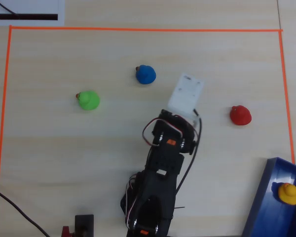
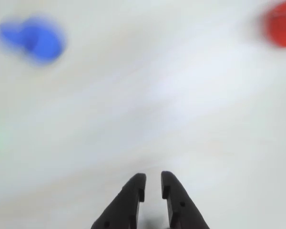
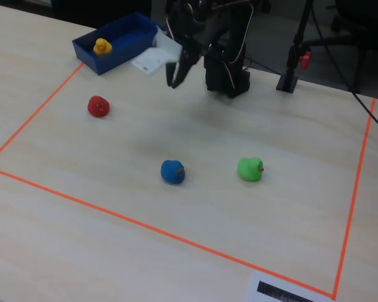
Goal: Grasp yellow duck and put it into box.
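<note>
The small rounded yellow toy duck (image 1: 288,193) with its orange beak sits inside the large deep-blue plastic box (image 1: 264,197), resting on the box floor near one end; in the fixed view the yellow duck (image 3: 101,46) shows against the box (image 3: 127,39) interior.

The black two-finger gripper (image 2: 153,185) is empty, its fingers parted by a narrow gap, hanging above bare pale wood. In the fixed view the gripper (image 3: 176,74) is raised off the table, just beside the box's near corner and apart from every duck. A white rectangular plate (image 1: 185,93) on the arm hides the gripper in the overhead view.

Taking the box as the landmark in the overhead view: the red toy duck (image 1: 240,115) stands on the light wooden table (image 1: 64,163) nearest it, the blue toy duck (image 1: 146,74) lies farther off, and the green toy duck (image 1: 89,100) is farthest. All three stand inside the orange tape border (image 1: 3,98), while the box straddles that border's corner. In the wrist view the ducks are blurred.
</note>
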You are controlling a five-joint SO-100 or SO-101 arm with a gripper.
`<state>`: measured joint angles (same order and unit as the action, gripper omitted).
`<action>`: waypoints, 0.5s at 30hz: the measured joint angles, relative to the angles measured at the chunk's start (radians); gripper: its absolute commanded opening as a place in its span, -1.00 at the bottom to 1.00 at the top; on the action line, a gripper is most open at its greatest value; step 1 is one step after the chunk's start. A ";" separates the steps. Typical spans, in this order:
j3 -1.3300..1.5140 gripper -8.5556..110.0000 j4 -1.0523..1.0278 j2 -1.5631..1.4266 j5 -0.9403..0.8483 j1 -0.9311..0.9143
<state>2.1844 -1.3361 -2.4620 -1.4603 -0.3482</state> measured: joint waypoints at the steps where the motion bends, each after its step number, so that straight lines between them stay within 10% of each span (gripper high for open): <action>1: 0.077 -0.85 0.014 -0.052 -0.008 0.060; 15: 0.830 -0.85 0.032 -0.712 -0.075 0.407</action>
<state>3.0143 -1.3039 -3.1738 -1.5355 0.0583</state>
